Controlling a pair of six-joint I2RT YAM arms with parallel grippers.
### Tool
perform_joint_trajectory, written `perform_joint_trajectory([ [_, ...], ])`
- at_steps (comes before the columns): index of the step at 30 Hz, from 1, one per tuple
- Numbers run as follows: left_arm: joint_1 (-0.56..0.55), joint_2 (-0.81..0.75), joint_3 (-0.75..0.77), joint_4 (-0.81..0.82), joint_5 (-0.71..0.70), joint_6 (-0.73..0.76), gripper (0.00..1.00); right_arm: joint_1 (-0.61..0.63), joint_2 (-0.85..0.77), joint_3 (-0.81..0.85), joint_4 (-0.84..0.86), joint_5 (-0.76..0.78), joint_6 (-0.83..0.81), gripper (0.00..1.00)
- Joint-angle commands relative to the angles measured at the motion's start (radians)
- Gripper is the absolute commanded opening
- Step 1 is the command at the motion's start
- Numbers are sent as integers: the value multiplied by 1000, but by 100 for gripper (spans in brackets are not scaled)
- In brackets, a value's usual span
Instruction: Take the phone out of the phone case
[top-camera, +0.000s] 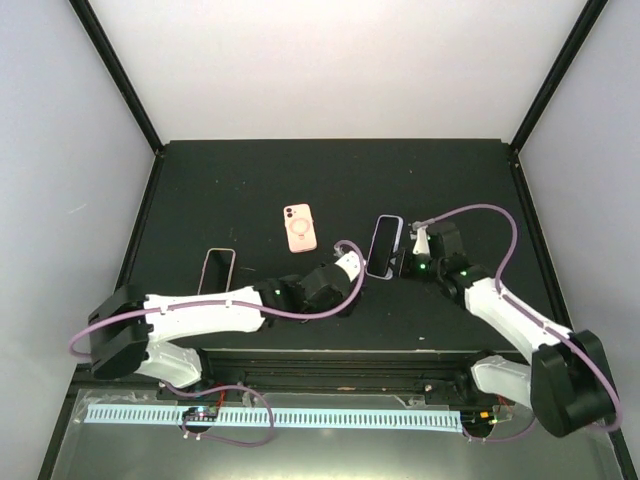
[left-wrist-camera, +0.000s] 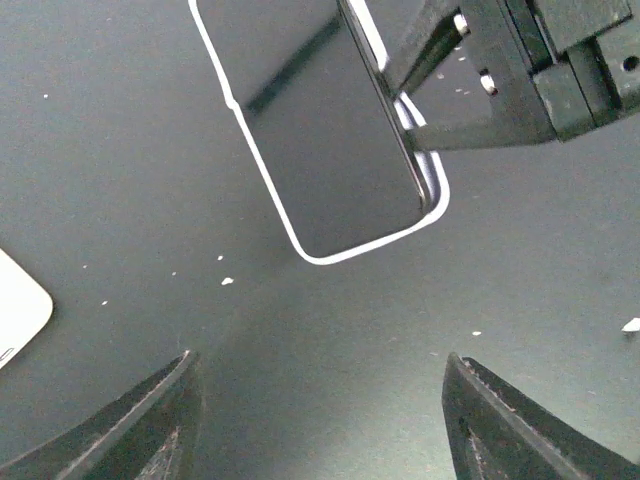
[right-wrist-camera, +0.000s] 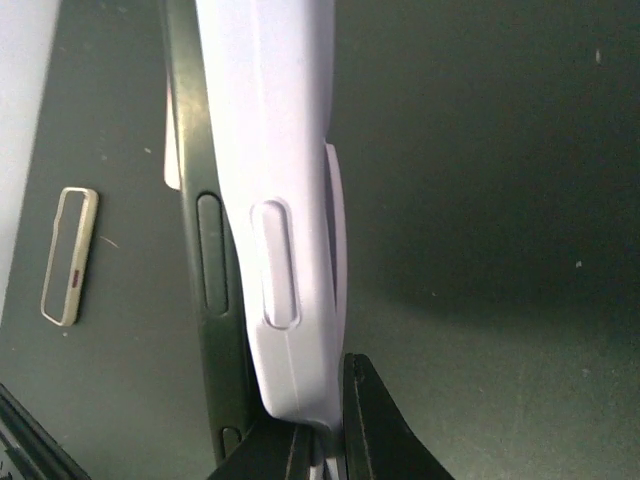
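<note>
The top camera looks down from the near edge over the whole table (top-camera: 250, 180), while both wrist cameras (very close) face the same phone (left-wrist-camera: 320, 130).

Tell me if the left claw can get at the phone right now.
Probably yes. The left claw is open, with the phone just ahead and only table between. The right claw clamps only one long edge of the case, so the nearest end looks free.

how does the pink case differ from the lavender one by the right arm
The pink case lies back up, ring showing, untouched; the lavender case lies dark screen up, its edge clamped in the right gripper's jaws. Pink sits farther back and left of lavender. Both are pastel with rounded corners.
</note>
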Motion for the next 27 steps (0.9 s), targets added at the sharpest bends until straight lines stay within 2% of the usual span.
perform_joint_trajectory([
  [1, -4, 59, 39, 27, -97, 43, 68, 2, 94, -1, 70, -45, 58, 1],
  [6, -3, 118, 34, 124, -82, 98, 69, 2, 192, 6, 77, -76, 79, 1],
  [13, 6, 224, 40, 187, -87, 134, 70, 2, 243, 25, 70, -84, 88, 1],
  [19, 21, 278, -32, 351, -15, 125, 72, 3, 346, 76, 51, -148, 98, 1],
  [24, 34, 269, -66, 402, -22, 106, 68, 2, 399, 86, 52, -166, 98, 1],
  [27, 39, 276, -42, 367, -11, 117, 67, 2, 395, 88, 56, -176, 102, 1],
])
